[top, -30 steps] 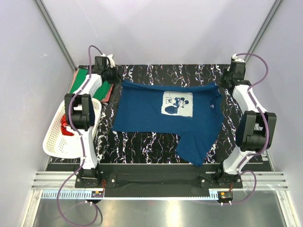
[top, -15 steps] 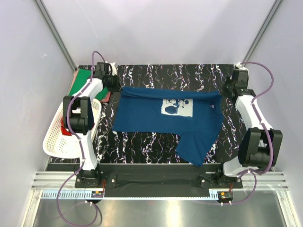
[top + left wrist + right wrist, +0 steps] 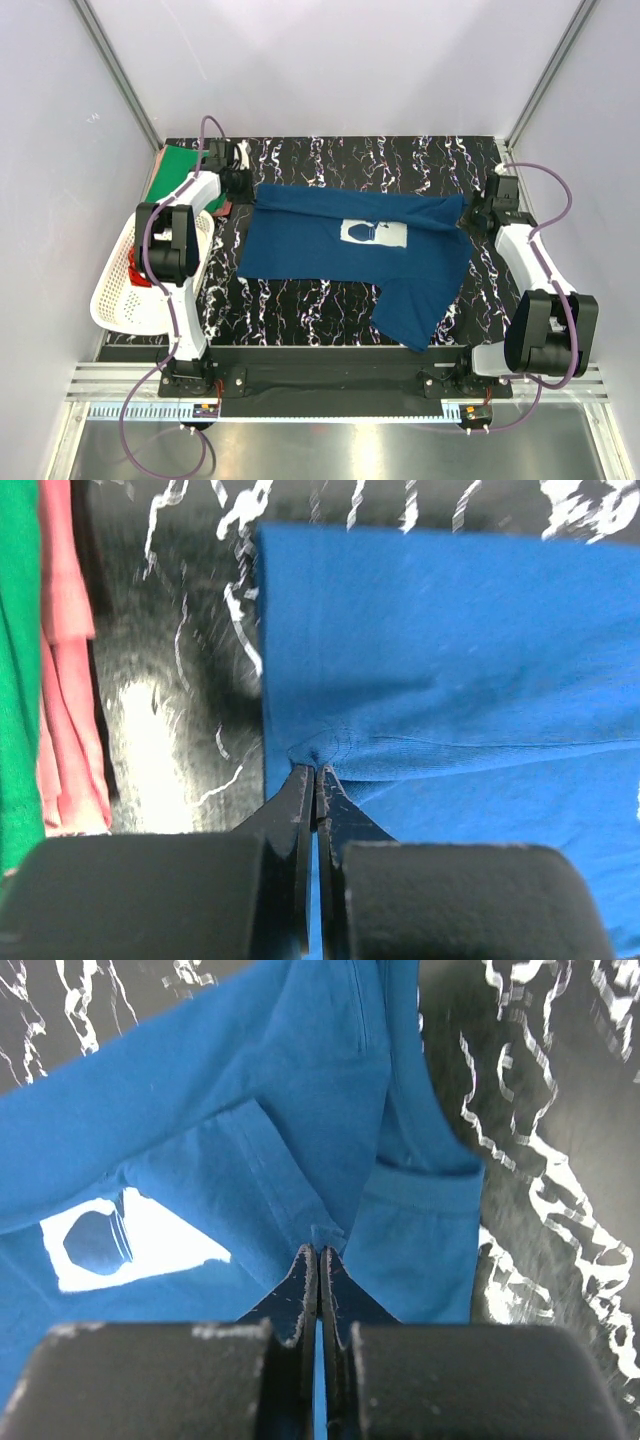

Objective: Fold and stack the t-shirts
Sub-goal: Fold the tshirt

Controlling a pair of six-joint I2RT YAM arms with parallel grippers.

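Two pinches on the blue t-shirt (image 3: pixel 330 265): left gripper (image 3: pixel 316 770) has its fingers pressed tight on cloth at the far-left edge, right gripper (image 3: pixel 320 1250) likewise at far right, beside a sleeve. Shirt lies mid-table (image 3: pixel 330 150), far edge folded nearward over the white print (image 3: pixel 375 232). Far left: green tee (image 3: pixel 172 168) stacked with pink tee (image 3: pixel 62 680).

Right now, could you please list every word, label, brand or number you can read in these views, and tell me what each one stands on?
No readable text in any view.
blue t-shirt, white print patch: only a dark picture shape, partly under the folded-over edge; no letters show.
red cloth in the white basket: too small to tell whether it carries any print.
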